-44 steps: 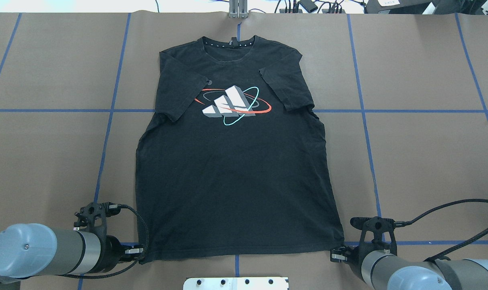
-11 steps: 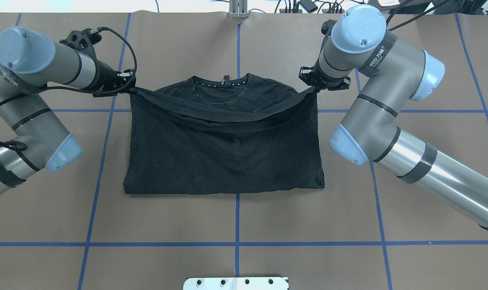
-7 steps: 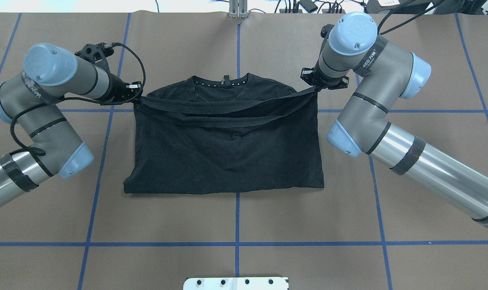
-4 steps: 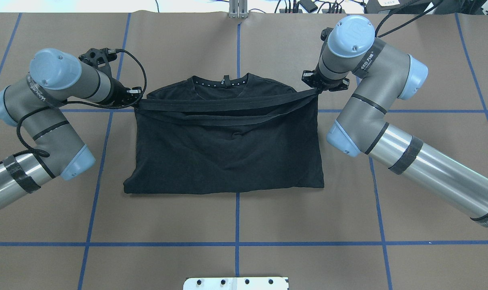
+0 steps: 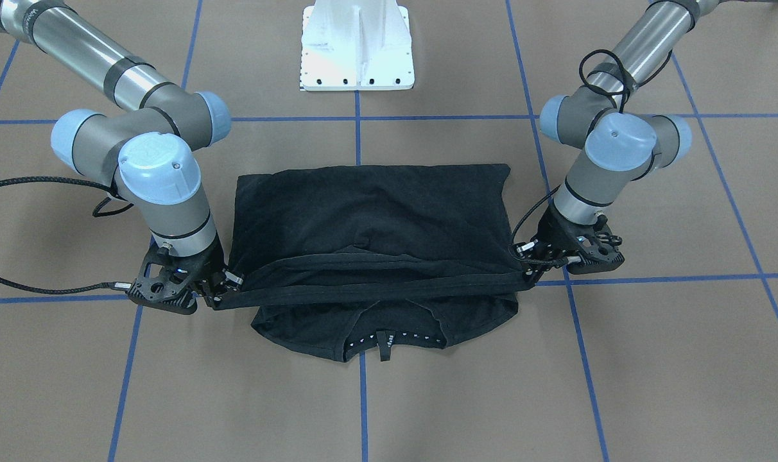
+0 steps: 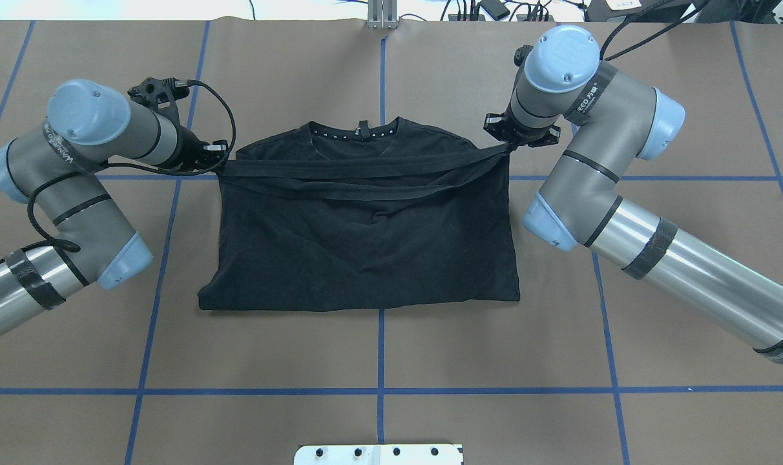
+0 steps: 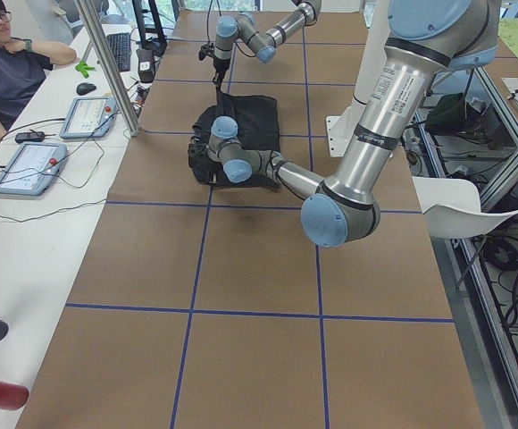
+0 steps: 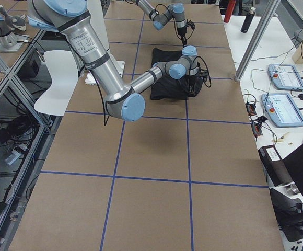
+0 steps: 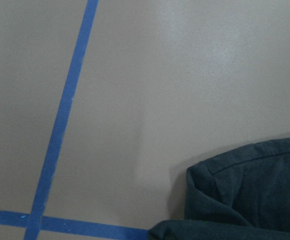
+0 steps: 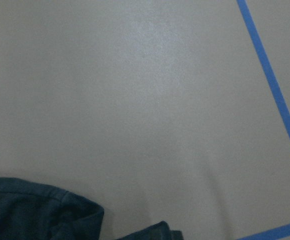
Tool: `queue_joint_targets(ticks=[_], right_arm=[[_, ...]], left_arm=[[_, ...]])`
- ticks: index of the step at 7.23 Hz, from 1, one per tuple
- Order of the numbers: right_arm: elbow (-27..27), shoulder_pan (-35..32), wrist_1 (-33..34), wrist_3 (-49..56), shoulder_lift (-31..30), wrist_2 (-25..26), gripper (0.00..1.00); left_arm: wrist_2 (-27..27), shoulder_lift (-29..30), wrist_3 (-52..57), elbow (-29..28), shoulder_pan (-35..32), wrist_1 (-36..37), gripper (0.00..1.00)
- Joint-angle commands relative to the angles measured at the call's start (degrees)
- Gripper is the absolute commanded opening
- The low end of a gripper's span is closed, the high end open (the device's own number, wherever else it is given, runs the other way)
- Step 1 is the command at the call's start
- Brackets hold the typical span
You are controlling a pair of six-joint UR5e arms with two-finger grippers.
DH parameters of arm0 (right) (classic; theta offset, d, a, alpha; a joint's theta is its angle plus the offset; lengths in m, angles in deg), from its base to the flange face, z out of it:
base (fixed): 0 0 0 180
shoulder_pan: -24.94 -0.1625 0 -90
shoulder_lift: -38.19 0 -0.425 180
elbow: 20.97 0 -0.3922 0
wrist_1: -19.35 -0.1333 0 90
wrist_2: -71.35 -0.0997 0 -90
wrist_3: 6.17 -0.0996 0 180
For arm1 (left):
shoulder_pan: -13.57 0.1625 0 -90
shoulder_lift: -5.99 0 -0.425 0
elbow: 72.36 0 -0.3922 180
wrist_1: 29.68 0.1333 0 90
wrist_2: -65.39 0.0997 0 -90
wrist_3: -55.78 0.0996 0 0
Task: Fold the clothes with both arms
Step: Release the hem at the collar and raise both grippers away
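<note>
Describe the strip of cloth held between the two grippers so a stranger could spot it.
On the brown, blue-taped table lies a folded black T-shirt. Near its collar, a hem band runs from the left gripper to the right gripper. It alone is pulled taut; the rest lies flat.

The T-shirt [image 6: 365,252] is black, with white triangles dotting its collar [image 6: 356,133] at 12 o'clock. The worktop [image 6: 495,349] is brown, gridded with blue tape [image 6: 380,352].
</note>
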Motion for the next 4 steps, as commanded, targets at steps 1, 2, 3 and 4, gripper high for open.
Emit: queue_joint_targets(ticks=[1,2,3,4], right_arm=[[-0.08,-0.98,0.47,0.03,2.37,-0.14,0.98],[-0.08,-2.12,0.47,0.29,2.46,-2.5,0.98],[-0.34,-3.35,0.73,3.16,2.12,-7.04,0.99],[-1.13,-3.88,0.74,5.98,1.16,-7.96,0.99]], left_arm=[[-1.43,-0.07,4.83,0.93,-2.47,-1.29,1.0],[-5.88,-0.33,6.93,1.89,-4.14,-1.29,1.0],[-8.28,-1.21,7.39,3.64,-4.68,-1.2,1.0],[-8.39,-3.74,7.39,6.79,-4.42,-1.28,1.0]])
